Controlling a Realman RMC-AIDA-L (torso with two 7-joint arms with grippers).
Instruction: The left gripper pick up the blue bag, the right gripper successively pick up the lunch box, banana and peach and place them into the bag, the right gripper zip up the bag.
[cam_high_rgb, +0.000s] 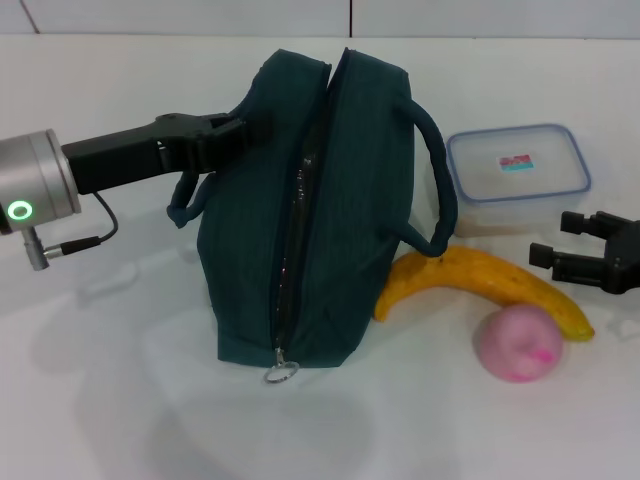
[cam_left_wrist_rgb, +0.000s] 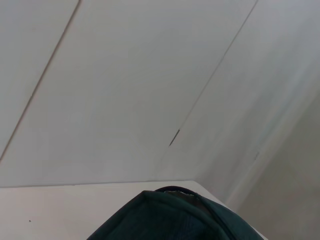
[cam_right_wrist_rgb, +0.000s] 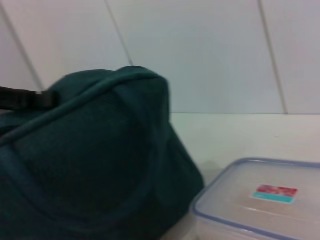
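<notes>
The blue bag stands on the white table, its zipper parted only a narrow slit, so nothing inside shows. The left claw is at the bag's upper left side by a handle; whether it is gripping there I cannot tell. To the right, the lunch box sits lidded. The banana lies against the bag's base, the peach just beside the banana. The right claw hovers open, near the banana.
</notes>
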